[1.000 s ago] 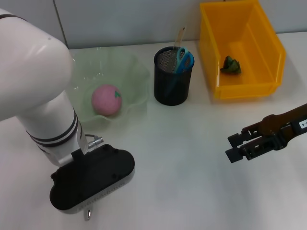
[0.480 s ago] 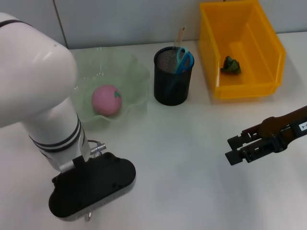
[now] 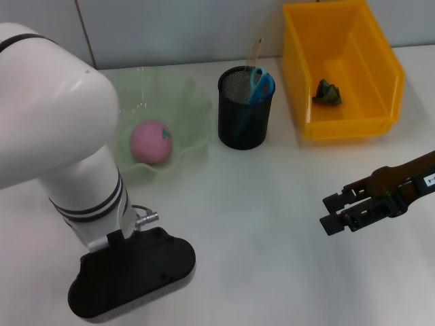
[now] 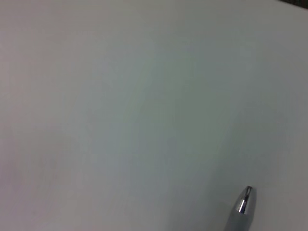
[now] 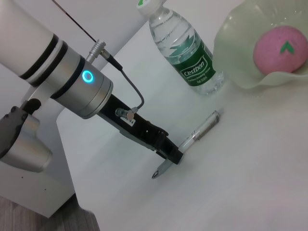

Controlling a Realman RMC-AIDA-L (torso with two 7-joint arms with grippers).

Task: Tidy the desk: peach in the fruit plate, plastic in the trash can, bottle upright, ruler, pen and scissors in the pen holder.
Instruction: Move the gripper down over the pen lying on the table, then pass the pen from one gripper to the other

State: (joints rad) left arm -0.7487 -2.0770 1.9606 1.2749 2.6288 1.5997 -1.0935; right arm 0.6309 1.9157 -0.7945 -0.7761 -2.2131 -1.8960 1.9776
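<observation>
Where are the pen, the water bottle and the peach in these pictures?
pen (image 5: pixel 202 130): right wrist view, middle of its clear barrel.
water bottle (image 5: pixel 185 55): right wrist view, its body above the label.
peach (image 3: pixel 151 141): head view, centre of the fruit.

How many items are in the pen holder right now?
2: blue-handled scissors and a ruler stand in the black mesh pen holder. The pen lies on the desk at the left pincer. The mesh might hide more.

A lab-style test bench: bare white table (image 3: pixel 272 204), plain wall panels, yellow storage bin (image 3: pixel 380 102).
</observation>
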